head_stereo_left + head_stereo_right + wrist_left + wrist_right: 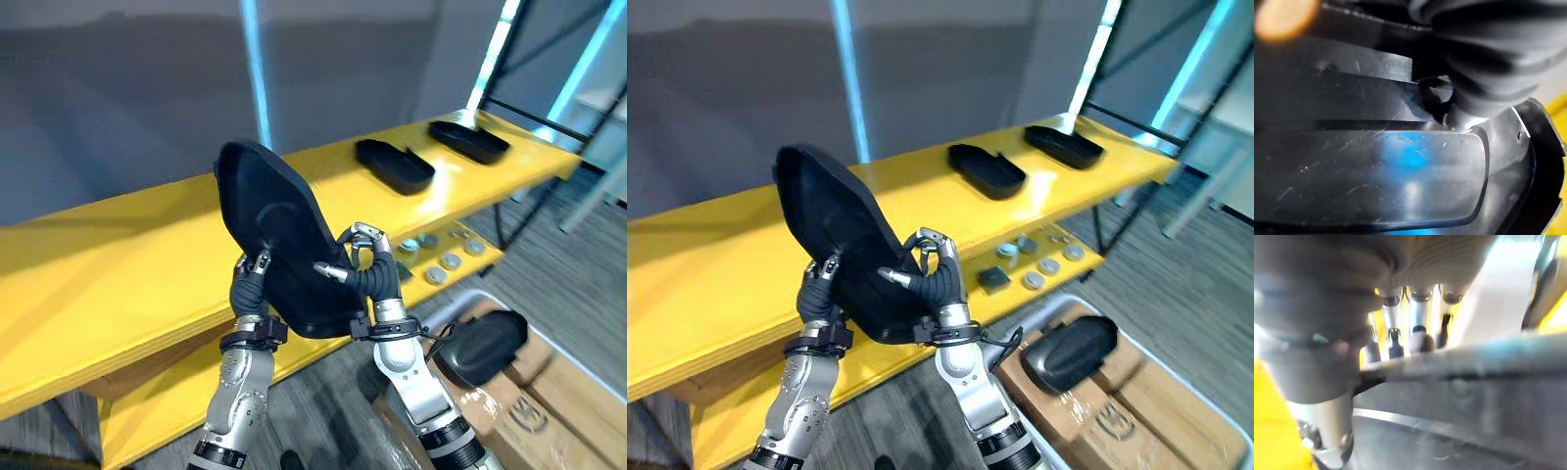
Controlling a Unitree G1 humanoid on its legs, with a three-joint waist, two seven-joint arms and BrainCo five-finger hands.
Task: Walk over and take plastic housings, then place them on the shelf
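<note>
I hold a large black plastic housing (pixel 279 235) tilted up in front of the yellow shelf (pixel 118 264), with both hands at its lower end. My left hand (pixel 250 279) grips its left edge and my right hand (pixel 367 266) has fingers and thumb curled round its right edge. In the left wrist view the housing's (pixel 1376 171) glossy inner face sits close against the hand. The right wrist view has my right hand's fingers (pixel 1418 335) hooked over the housing's rim (pixel 1474 367). Two more black housings (pixel 394 164) (pixel 468 140) lie on the shelf's right part.
A lower yellow shelf board (pixel 460 262) carries several small round metal parts (pixel 443 261). Down at the right, a bin with cardboard boxes (pixel 549 392) holds another black housing (pixel 485 345). A dark metal rack frame (pixel 509 108) stands at the shelf's right end.
</note>
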